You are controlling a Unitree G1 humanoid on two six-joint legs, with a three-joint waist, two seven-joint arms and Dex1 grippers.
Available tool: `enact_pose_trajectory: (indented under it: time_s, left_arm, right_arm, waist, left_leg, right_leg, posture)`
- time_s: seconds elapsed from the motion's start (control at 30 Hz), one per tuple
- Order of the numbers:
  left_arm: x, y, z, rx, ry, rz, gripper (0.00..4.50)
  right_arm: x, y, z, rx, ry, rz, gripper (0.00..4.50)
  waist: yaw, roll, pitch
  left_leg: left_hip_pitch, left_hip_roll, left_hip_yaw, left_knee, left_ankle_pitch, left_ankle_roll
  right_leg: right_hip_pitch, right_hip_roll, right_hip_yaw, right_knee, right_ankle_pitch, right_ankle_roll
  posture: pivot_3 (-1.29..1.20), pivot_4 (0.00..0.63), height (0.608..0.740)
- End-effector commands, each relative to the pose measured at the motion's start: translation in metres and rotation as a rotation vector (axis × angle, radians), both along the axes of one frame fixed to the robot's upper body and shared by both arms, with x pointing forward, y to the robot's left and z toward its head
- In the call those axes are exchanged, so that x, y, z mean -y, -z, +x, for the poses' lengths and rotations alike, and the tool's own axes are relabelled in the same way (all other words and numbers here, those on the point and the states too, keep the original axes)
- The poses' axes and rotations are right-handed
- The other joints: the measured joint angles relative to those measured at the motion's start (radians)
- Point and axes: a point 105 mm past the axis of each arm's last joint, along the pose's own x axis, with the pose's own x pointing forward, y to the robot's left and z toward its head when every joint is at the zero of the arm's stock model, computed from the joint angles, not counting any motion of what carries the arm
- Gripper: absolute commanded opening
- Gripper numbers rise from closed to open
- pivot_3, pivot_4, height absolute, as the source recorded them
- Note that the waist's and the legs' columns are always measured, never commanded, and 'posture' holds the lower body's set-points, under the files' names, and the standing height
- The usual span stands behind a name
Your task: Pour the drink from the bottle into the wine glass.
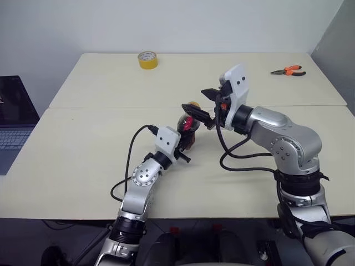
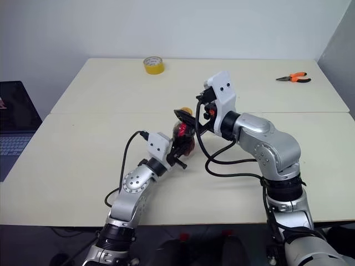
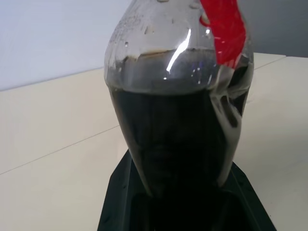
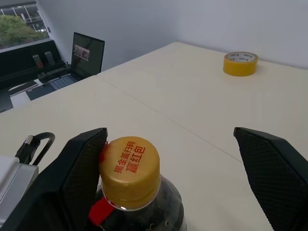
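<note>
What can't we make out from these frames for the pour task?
- Bottle: its base, hidden by the shut left gripper in the left wrist view; its neck is cut off by that view's edge.
- Drink: the level shows, the bottom does not.
- Yellow cap: whether it touches the open right gripper; one finger sits close beside it.
- Pliers: too small for detail in the head views.

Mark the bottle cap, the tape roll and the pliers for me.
cap (image 4: 130,168): right wrist view, its yellow top face.
tape roll (image 1: 147,60): left eye view, its outer side.
pliers (image 1: 294,70): left eye view, orange handles.
</note>
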Motion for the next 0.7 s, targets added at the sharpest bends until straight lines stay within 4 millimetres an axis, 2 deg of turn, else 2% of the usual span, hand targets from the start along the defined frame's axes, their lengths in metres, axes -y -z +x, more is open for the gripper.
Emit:
enact_pose_trajectory:
  time_s: [0.03,0.2,0.3,0.47,0.67,0.7]
  left_arm:
    - [-0.005,-0.0213,-0.0026,0.09,-0.015,-0.031,0.69]
    - [-0.0056,-0.021,-0.0026,0.09,-0.018,-0.028,0.69]
    - [-0.0057,-0.0211,-0.0027,0.09,-0.019,-0.028,0.69]
    - [-0.0054,-0.021,-0.0029,0.09,-0.018,-0.028,0.69]
    - [-0.006,-0.0207,-0.0026,0.089,-0.02,-0.028,0.69]
    - [-0.0062,-0.0206,-0.0026,0.089,-0.021,-0.027,0.69]
  right_arm:
    - [0.0204,-0.0135,0.0041,0.046,0.079,0.035,4.5]
    - [0.0191,-0.0129,0.0014,0.043,0.055,0.047,4.5]
    - [0.0186,-0.0118,-0.0003,0.039,0.047,0.046,3.92]
    - [0.0192,-0.0095,-0.0029,0.031,0.037,0.041,2.37]
    - [0.0209,-0.0078,-0.0045,0.027,0.034,0.034,0.2]
    - [0.0213,-0.0074,-0.0046,0.026,0.034,0.032,0.0]
  waist:
    - [0.0,0.0,0.0]
    - [0.0,0.0,0.0]
    - [0.0,0.0,0.0]
    - [0.0,0.0,0.0]
    - [0.001,0.0,0.0]
    - [0.001,0.0,0.0]
  left_leg:
    - [0.0,0.0,0.0,0.0,0.0,0.0]
    - [0.0,0.0,0.0,0.0,0.0,0.0]
    - [0.0,0.0,0.0,0.0,0.0,0.0]
    - [0.0,0.0,0.0,0.0,0.0,0.0]
    - [0.0,0.0,0.0,0.0,0.0,0.0]
    - [0.0,0.0,0.0,0.0,0.0,0.0]
  right_leg:
    - [0.0,0.0,0.0,0.0,0.0,0.0]
    - [0.0,0.0,0.0,0.0,0.0,0.0]
    - [0.0,0.0,0.0,0.0,0.0,0.0]
    - [0.0,0.0,0.0,0.0,0.0,0.0]
    - [0.0,0.0,0.0,0.0,0.0,0.0]
    - [0.0,0.0,0.0,0.0,0.0,0.0]
  posture:
    - [0.0,0.15,0.74]
    - [0.0,0.15,0.74]
    - [0.0,0.15,0.74]
    - [0.0,0.15,0.74]
    - [0.0,0.15,0.74]
    - [0.0,0.15,0.74]
